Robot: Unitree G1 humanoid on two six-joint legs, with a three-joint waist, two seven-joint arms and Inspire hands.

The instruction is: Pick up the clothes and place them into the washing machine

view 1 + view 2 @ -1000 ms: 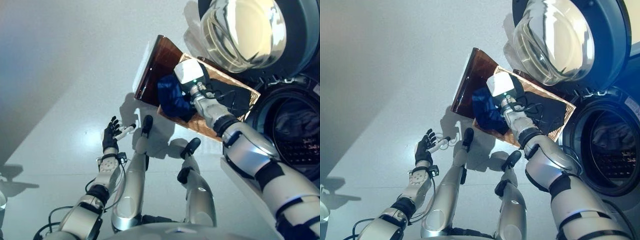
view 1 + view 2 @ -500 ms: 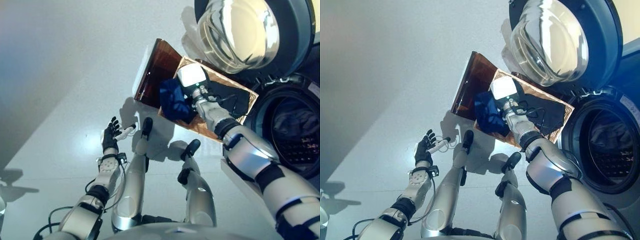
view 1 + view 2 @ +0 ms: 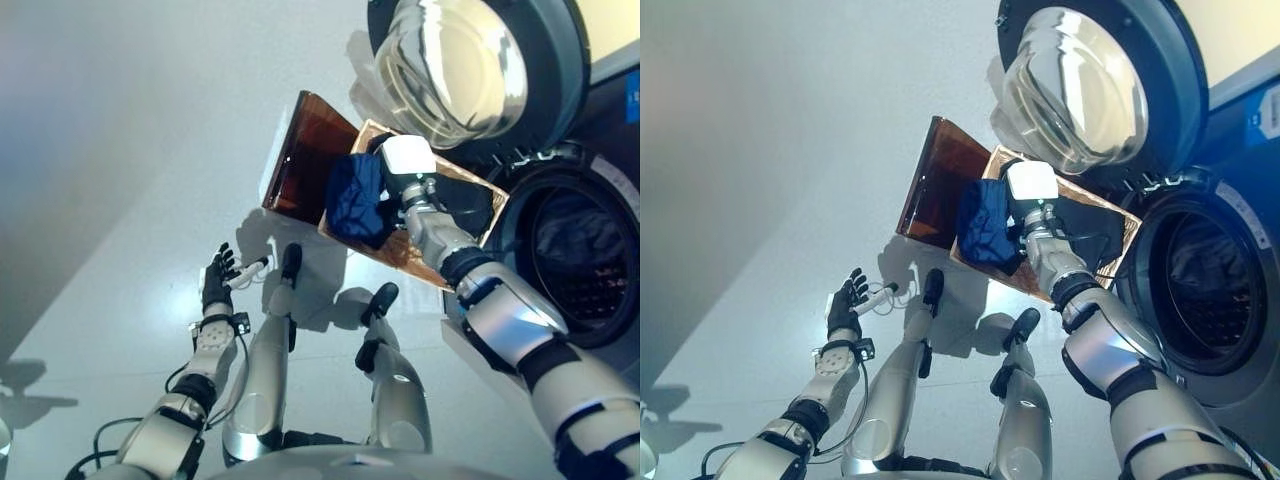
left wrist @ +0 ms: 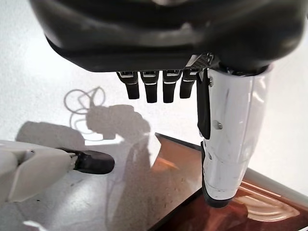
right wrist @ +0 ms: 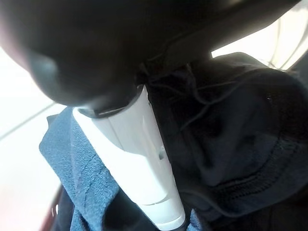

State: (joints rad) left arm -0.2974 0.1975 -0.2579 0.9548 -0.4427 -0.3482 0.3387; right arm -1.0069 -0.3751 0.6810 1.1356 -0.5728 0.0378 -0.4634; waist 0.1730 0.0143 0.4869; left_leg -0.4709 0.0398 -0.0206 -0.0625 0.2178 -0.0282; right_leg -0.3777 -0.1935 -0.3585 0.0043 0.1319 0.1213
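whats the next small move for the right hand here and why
Probably swing the right hand toward the washing machine drum opening: it grips the blue garment above the brown basket, and the door is open.

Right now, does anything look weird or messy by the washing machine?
Nothing looks spilled or broken. The washing machine door stands wide open, with dark clothes already in the drum. The right hand grips a blue garment over the brown basket on the floor; a dark garment remains inside. The left hand hangs open, empty.
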